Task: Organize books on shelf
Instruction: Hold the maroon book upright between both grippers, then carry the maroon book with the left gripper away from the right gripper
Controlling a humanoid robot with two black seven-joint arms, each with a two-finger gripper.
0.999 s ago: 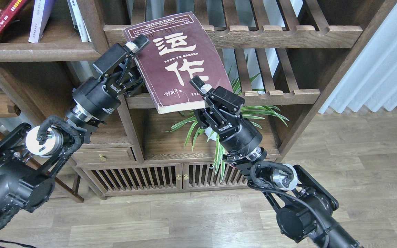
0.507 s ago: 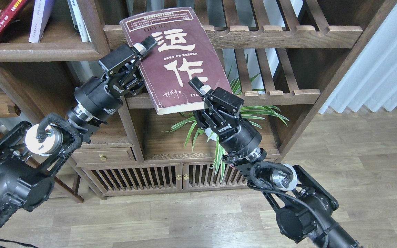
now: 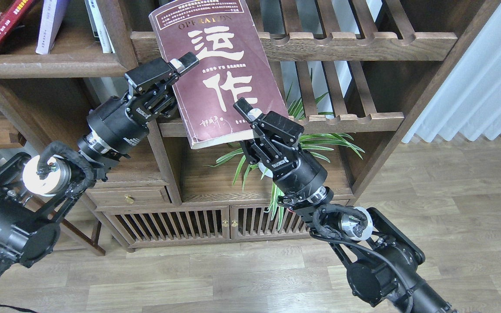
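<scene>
The thick maroon book [image 3: 215, 69] with big white characters is held tilted in the air in front of the slatted racks. My left gripper [image 3: 181, 69] is shut on its left edge. My right gripper [image 3: 247, 114] is shut on its lower right corner. The red book [image 3: 2, 27] and the pale lavender-white book [image 3: 51, 24] lean on the dark-brown shelf [image 3: 55, 65] at the upper left, with a further white book [image 3: 99, 26] beside them.
Slatted racks with scalloped rails [image 3: 355, 41] stand behind and right of the book. A green plant [image 3: 320, 143] sits in the compartment below. An upright post [image 3: 118, 34] separates the shelf from the racks. A low cabinet [image 3: 181, 221] and a curtain [image 3: 485, 87] stand nearby.
Both grippers have turned the maroon book a little; its top edge now reaches the frame's top and it stands more upright.
</scene>
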